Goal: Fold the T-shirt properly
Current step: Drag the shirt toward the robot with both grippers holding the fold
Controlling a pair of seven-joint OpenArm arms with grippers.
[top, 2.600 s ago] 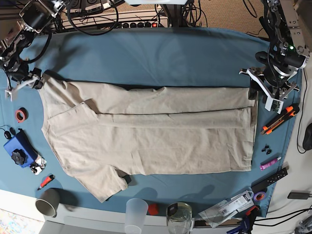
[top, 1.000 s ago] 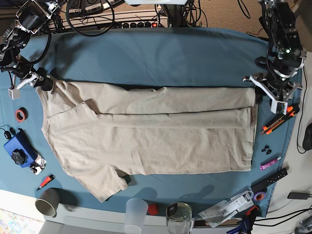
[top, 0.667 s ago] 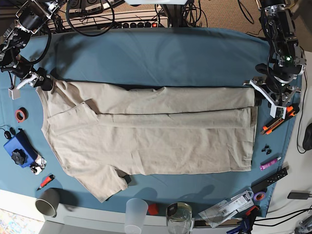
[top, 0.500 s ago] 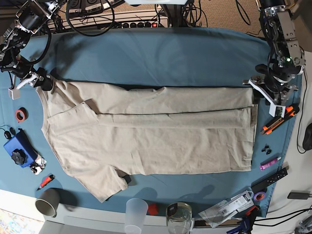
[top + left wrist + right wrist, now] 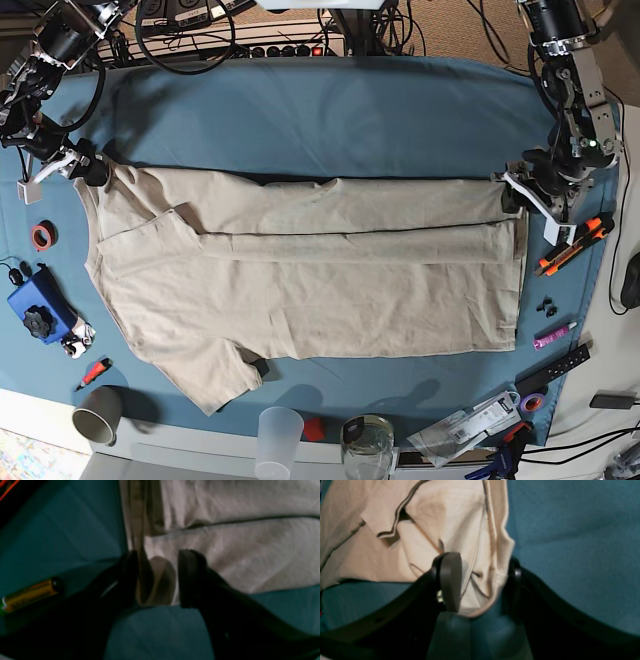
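Note:
The beige T-shirt [image 5: 310,270] lies flat across the table, its far long edge folded down toward the middle. My left gripper [image 5: 522,195] stands at the shirt's far right hem corner. In the left wrist view its jaws are apart, straddling a bunched loop of hem [image 5: 157,580] with the T-shirt [image 5: 237,542] spread beyond. My right gripper [image 5: 85,168] sits at the far left shoulder corner. In the right wrist view its part-open jaws straddle a fold of cloth [image 5: 480,582], one finger [image 5: 450,580] resting on the T-shirt [image 5: 432,517].
The teal tablecloth [image 5: 320,110] covers the table. An orange utility knife [image 5: 575,243] and a purple marker [image 5: 553,335] lie right of the hem. A blue box [image 5: 38,305], red tape roll [image 5: 41,236], cups [image 5: 97,413] [image 5: 279,440] and a jar [image 5: 367,447] stand left and front. A gold battery [image 5: 30,595] lies beside the left gripper.
My left gripper has moved down toward the hem corner, and its jaws have narrowed around the cloth. The right gripper has shifted slightly and turned.

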